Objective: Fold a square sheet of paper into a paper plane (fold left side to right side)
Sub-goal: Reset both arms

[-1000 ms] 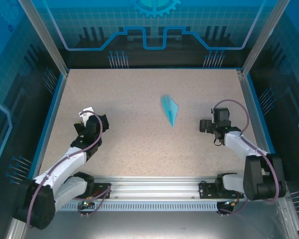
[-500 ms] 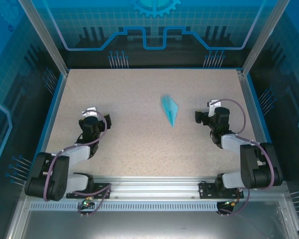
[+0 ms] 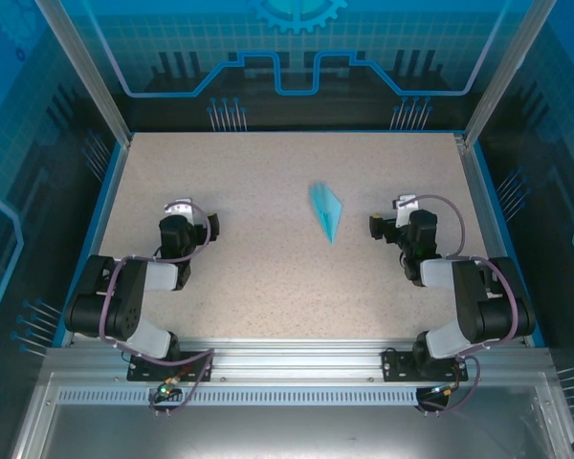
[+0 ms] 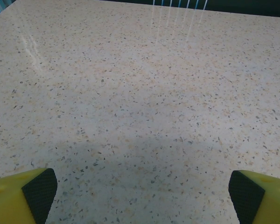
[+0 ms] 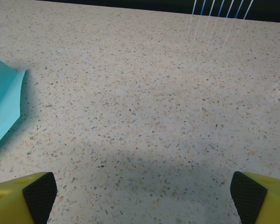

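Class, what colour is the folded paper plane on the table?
Plain turquoise-blue. The paper plane shows best in the top external view.

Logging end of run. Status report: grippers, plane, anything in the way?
Left gripper open, empty. Right gripper open, empty. Paper plane folded, lying on table, apart from both grippers, nearer the right. Nothing in the way.

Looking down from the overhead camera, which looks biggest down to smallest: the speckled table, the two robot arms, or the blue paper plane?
1. speckled table, by far the largest.
2. left arm and right arm: about alike, so no ranking between them.
3. paper plane, the smallest.
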`<state>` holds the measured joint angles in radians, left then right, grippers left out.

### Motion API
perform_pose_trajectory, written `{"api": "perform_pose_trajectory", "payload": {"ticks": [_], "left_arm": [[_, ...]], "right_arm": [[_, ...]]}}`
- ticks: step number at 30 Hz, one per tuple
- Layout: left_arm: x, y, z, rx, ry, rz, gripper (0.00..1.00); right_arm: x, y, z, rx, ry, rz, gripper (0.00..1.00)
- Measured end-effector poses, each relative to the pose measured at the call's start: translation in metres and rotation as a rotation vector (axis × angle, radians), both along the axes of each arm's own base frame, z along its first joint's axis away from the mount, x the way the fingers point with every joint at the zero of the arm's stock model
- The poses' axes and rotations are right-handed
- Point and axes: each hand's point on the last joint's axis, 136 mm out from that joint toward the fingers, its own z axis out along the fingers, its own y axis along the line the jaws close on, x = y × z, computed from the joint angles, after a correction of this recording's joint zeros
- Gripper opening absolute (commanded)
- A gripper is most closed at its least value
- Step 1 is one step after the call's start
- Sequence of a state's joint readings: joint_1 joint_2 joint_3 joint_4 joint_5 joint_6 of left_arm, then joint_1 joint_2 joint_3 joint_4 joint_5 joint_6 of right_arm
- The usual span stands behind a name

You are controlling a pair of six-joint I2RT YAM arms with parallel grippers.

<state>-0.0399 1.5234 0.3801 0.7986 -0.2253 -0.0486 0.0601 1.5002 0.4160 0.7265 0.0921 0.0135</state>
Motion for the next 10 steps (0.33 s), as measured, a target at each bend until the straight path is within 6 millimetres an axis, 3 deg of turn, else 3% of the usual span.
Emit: {"api": "perform_pose_trajectory", "payload": {"ticks": [10], "left_arm": [[0.0001, -0.001, -0.0001, -0.003, 0.0, -0.006, 0.99]], "right_arm": [[-0.0002, 0.0031, 0.0, -0.003, 0.0, 0.022, 1.0]]}}
